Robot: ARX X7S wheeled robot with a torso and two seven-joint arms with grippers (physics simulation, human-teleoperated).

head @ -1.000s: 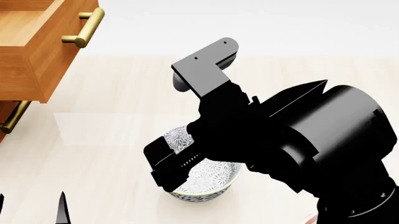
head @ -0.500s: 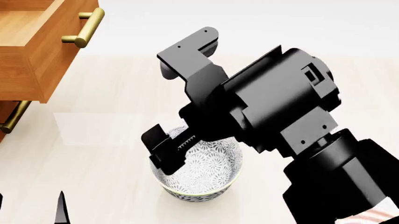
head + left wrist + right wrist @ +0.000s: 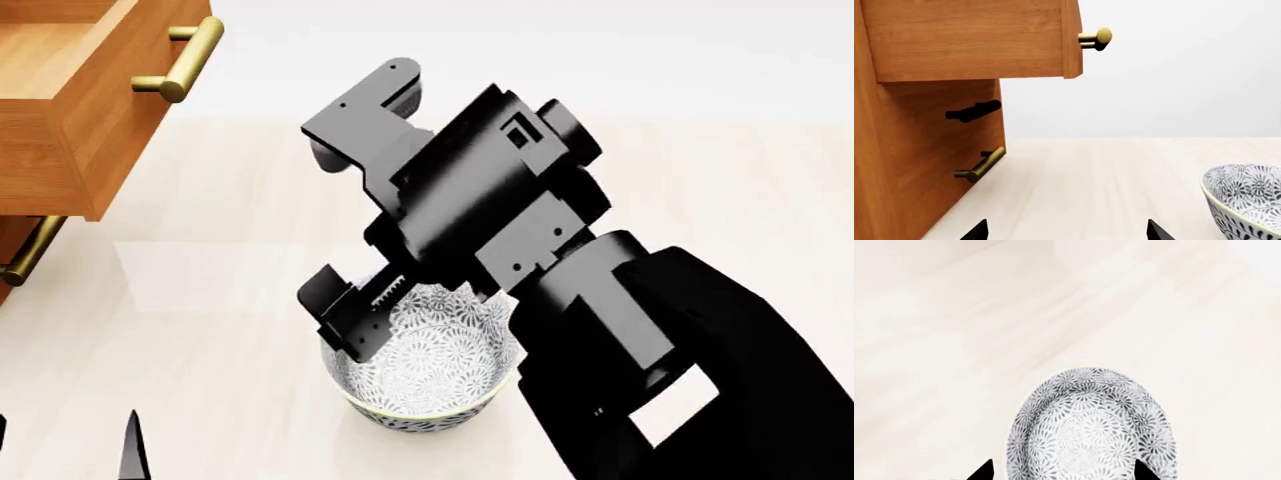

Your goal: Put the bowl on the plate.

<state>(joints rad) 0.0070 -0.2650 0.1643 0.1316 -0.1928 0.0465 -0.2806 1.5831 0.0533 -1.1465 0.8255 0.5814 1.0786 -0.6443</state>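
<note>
Wooden cabinet with cylindrical brass handles at left. Left tool: only two black fingertips show, spread apart, empty. Centre: deep round bowl, grey floral speckle, pale rim, on the smooth pale desk. Right tool, matte black, hangs open above the bowl's rim.

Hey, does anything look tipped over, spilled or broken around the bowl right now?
Nothing stands out. The bowl sits upright and empty on the table, with no cracks showing. The right gripper is open above it. The top drawer is pulled out.
</note>
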